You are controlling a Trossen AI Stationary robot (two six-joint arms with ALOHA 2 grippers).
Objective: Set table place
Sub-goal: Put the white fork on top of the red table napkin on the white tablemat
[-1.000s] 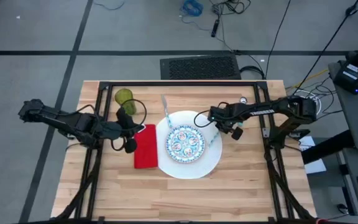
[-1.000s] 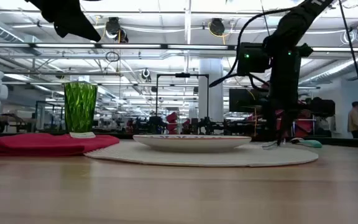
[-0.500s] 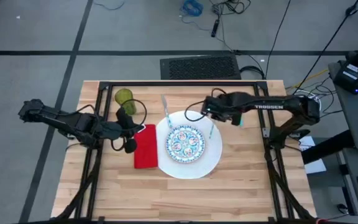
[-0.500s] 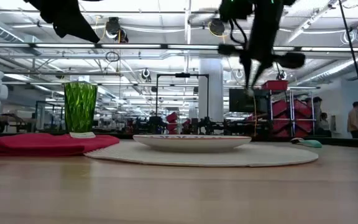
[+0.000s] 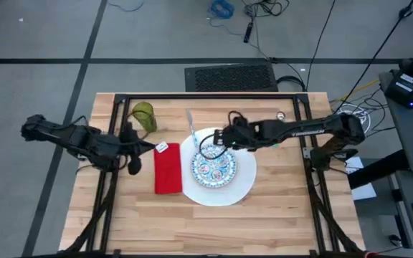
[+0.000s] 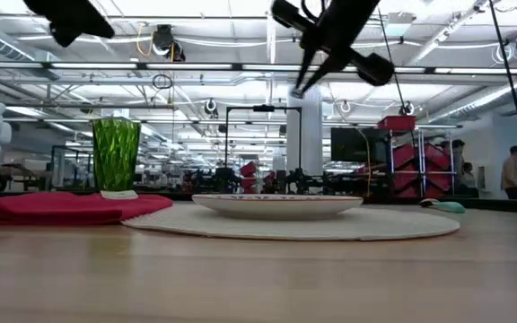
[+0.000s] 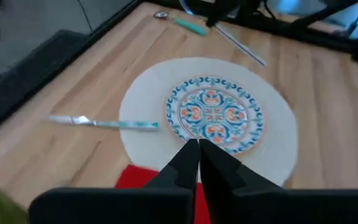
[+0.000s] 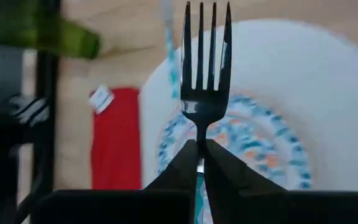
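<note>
A large white plate (image 5: 244, 183) lies mid-table with a small blue-patterned plate (image 5: 212, 163) on it. A red napkin (image 5: 168, 168) lies flat against the white plate's left side. The green tumbler (image 5: 143, 115) stands at the far left. My right gripper (image 5: 219, 138) hangs over the plates, shut on a fork (image 8: 205, 74). My left gripper (image 5: 145, 147) is shut on nothing, raised just left of the napkin. A teal-handled spoon (image 7: 188, 25) lies on the table right of the plates. My right gripper pinches the fork's handle (image 8: 199, 163) between its two fingers. They reach in from the table's right, slanting down. The fork lies across the fingers, tines (image 8: 205, 50) pointing toward the table's far edge. It hangs clear above the plates.
A teal-handled knife (image 5: 191, 123) lies at the white plate's far edge. Black frame rails (image 5: 192, 96) run along the table's far and side edges. The near half of the tabletop (image 5: 214, 229) is bare wood.
My right gripper has risen from the table right of the plates with the fork and gone toward the left, out over the plates; the fork has kept its tines toward the table's far edge. My left gripper has drawn back toward the table's left edge, off the napkin.
</note>
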